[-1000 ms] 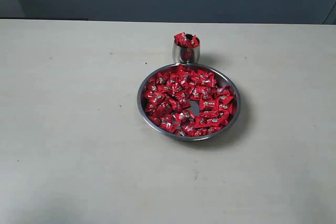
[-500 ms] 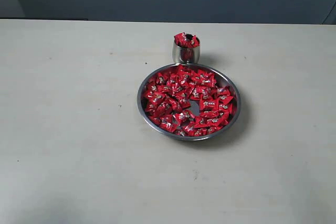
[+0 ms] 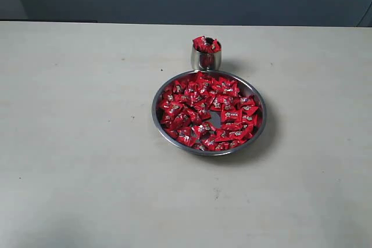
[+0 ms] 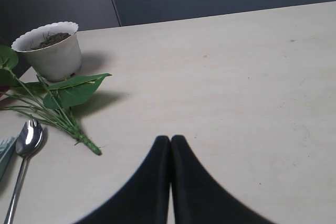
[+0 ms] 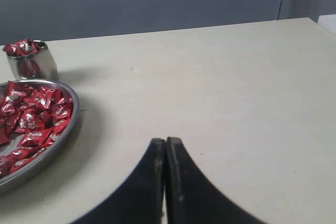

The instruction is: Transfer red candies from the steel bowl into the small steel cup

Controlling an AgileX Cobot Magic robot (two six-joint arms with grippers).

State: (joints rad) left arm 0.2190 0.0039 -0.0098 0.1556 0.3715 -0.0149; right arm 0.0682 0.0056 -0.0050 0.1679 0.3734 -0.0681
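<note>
Presently left gripper [image 4: 169,142] and right gripper [image 5: 166,142] are both clenched on nothing over the table [image 3: 70,143], the steel bowl [image 3: 154,113] holds most red candies [image 3: 195,105], and at its 12 o'clock, just beside the rim, the small steel cup [image 3: 206,60] is heaped with a few more.

My left pincer [image 4: 170,142] is closed, with the two dark jaws pressed flat against each other and holding nothing. My right pincer [image 5: 166,142] is closed in the same way and is also empty. Both point forward, well above the worktop [image 4: 236,77].
</note>
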